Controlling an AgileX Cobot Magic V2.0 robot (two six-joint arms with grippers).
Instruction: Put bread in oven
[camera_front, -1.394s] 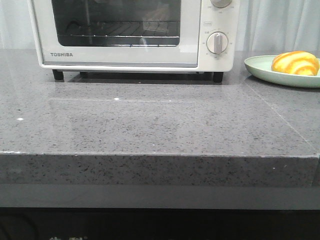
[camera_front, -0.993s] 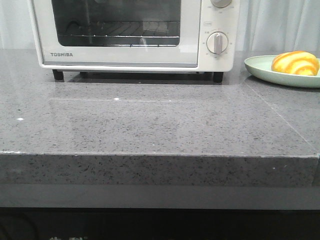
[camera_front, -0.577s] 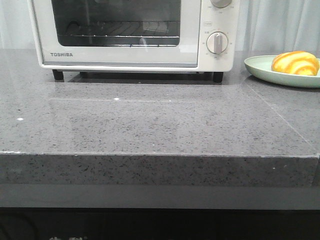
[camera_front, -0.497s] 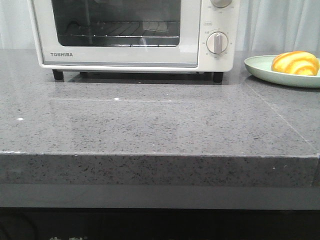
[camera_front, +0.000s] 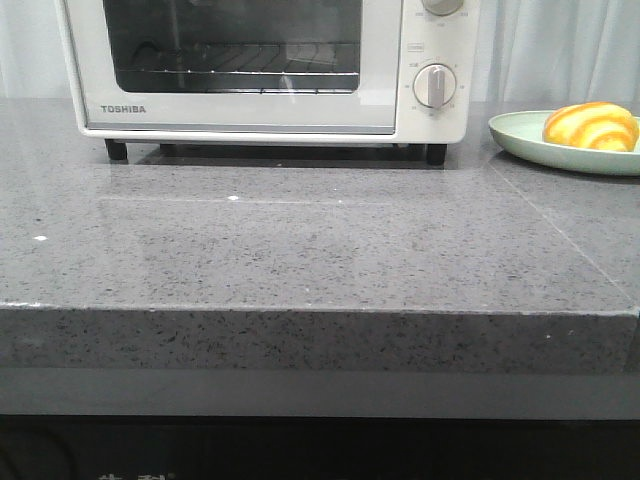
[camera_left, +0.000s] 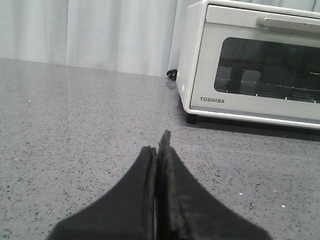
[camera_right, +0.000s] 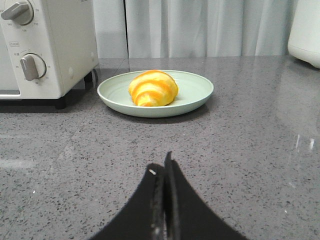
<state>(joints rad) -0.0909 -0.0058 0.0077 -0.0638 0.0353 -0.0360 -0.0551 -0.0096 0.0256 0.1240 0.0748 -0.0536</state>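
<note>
Left pincer (camera_left: 159, 150) and right pincer (camera_right: 165, 167) pressed together, holding nothing.

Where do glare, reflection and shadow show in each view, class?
Front view: the oven casts a dark shadow beneath it, and the countertop carries a pale reflection of it. Left wrist view: the shut left gripper is blurred. Right wrist view: bright streaks on the counter, shadow under the plate holding the bread.

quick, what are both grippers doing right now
Left gripper: jaws shut, holding nothing, low over the countertop.
Right gripper: jaws shut, empty; the bread sits untouched on its plate.
</note>
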